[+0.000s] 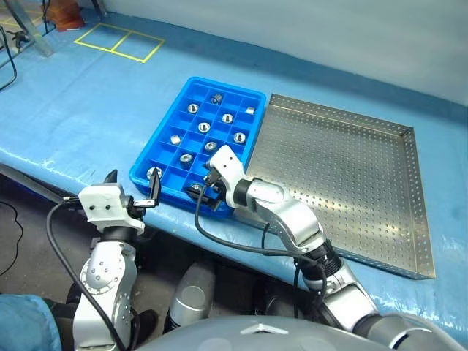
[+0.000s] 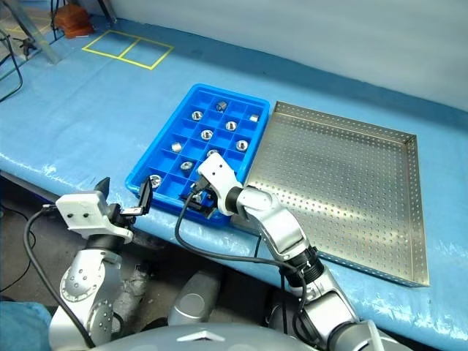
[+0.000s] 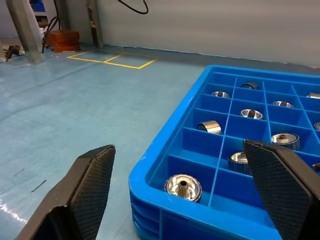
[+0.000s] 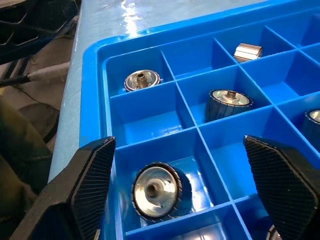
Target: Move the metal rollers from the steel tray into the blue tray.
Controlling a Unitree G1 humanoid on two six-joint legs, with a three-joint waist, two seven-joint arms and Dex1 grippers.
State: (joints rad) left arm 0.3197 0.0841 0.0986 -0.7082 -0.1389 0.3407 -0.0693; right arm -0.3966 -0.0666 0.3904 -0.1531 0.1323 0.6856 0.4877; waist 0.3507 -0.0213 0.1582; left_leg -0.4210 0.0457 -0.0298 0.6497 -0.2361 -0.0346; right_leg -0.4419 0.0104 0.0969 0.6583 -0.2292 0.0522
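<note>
A long table covered in blue sheeting runs across the room, with yellow tape on its surface towards the far left.

Nearest, at the table's front edge, the left gripper (image 1: 150,191) hangs level just off the near corner of the blue tray (image 1: 170,108), its fingers spread wide and empty. Beside it the right gripper (image 1: 207,191) reaches down over the tray's near row, fingers also spread with nothing between them; directly below, a roller (image 4: 156,190) lies on its side in a near cell, apart from both fingers, apparently just set down.

Further in, the rollers (image 1: 204,127) sit one to a cell through the blue tray: about a dozen can be counted, some upright, some tipped, with several cells empty.

To the right, touching the blue tray's long side, the steel tray (image 1: 413,197) shows a bare perforated floor; no roller is visible on it.

Judging by that, the transfer looks finished or nearly so, with only the arms to clear away.
</note>
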